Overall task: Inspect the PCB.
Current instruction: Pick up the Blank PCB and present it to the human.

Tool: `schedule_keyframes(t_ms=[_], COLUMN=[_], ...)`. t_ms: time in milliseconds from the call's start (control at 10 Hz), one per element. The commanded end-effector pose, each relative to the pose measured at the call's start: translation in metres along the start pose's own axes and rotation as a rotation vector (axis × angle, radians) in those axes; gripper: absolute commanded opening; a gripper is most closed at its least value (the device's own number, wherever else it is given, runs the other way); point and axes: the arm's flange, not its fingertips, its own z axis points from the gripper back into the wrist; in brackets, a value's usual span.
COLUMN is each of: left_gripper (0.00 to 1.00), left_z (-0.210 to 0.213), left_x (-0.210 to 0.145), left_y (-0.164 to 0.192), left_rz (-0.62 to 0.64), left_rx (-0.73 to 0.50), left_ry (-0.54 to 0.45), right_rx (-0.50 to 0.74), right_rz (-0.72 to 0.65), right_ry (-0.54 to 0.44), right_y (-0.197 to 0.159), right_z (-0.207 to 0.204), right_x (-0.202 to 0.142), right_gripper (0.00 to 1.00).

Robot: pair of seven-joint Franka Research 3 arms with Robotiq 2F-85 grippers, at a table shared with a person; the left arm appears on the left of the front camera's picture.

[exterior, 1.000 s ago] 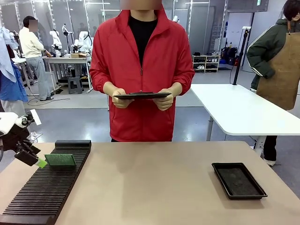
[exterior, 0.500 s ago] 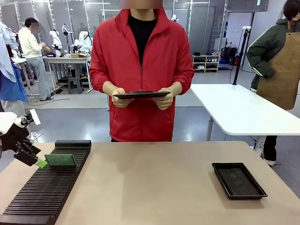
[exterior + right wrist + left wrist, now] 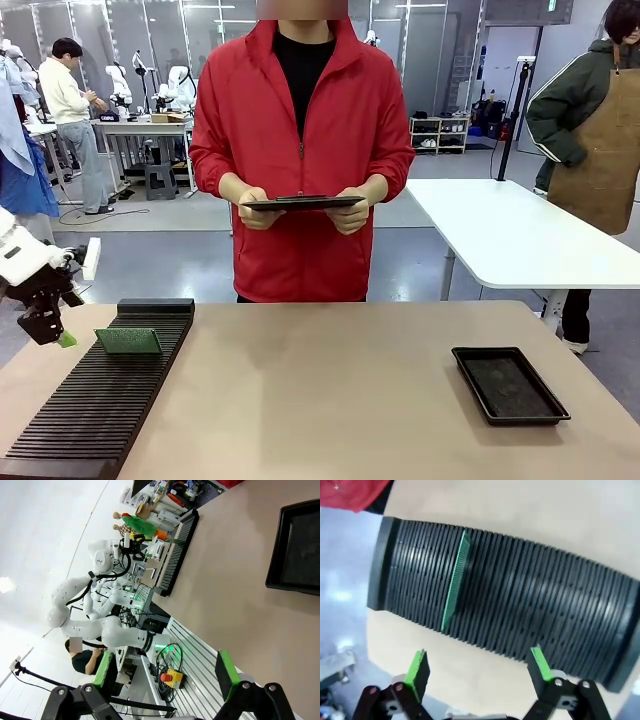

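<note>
- Green thin rectangular PCB (image 3: 129, 341) stands on edge in a slot near the far end of the black ribbed slotted rack (image 3: 100, 400), on the left of the tan bench (image 3: 330, 410).
- Left jaws wide open and empty, green pads (image 3: 417, 667) well apart. They sit just off the rack's left side, near the PCB but not touching it.
- Right jaws also wide open, holding nothing, above the bench with the black shallow rectangular tray (image 3: 295, 545) ahead.
- Person across the bench holds a dark flat tablet (image 3: 303, 203) in both hands.
- Step, my guess: taking the PCB out of the rack for inspection.
- To do it well:
  - Left wrist view has the board edge-on and a bit off the gap's centre line, so centre it first.
  - Keep the pads facing the two flat faces.
  - Pinch a bare margin at the near end.
  - Pull straight along the slot so the board doesn't catch on the ribs or twist.
</note>
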Motion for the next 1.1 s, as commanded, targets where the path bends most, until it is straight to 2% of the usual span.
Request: schedule_keyframes(t_ms=[0,100,300,500,800,1000], left_gripper=[1.0,1.0,1.0,1.0,1.0,1.0], left_z=[-0.015,-0.022,-0.04,-0.058,-0.075,-0.083], left_x=[-0.004,-0.004,-0.001,0.002,0.007,0.011], left_y=[0.025,0.028,0.039,0.05,0.059,0.062], left_rz=[-0.137,-0.18,-0.179,-0.198,-0.161,-0.159], left_rx=[-0.051,-0.059,-0.064,-0.09,-0.125,-0.145], left_ry=[0.052,0.076,0.114,0.087,0.122,0.11], right_rx=[0.01,0.01,0.01,0.01,0.01,0.01], right_rz=[0.006,0.006,0.006,0.006,0.006,0.006], right_ry=[-0.003,-0.003,-0.003,-0.003,-0.003,-0.003], right_y=[0.002,0.002,0.002,0.002,0.002,0.002], right_z=[0.0,0.0,0.0,0.0,0.0,0.0], right_x=[0.0,0.0,0.0,0.0,0.0,0.0], right_gripper=[1.0,1.0,1.0,1.0,1.0,1.0])
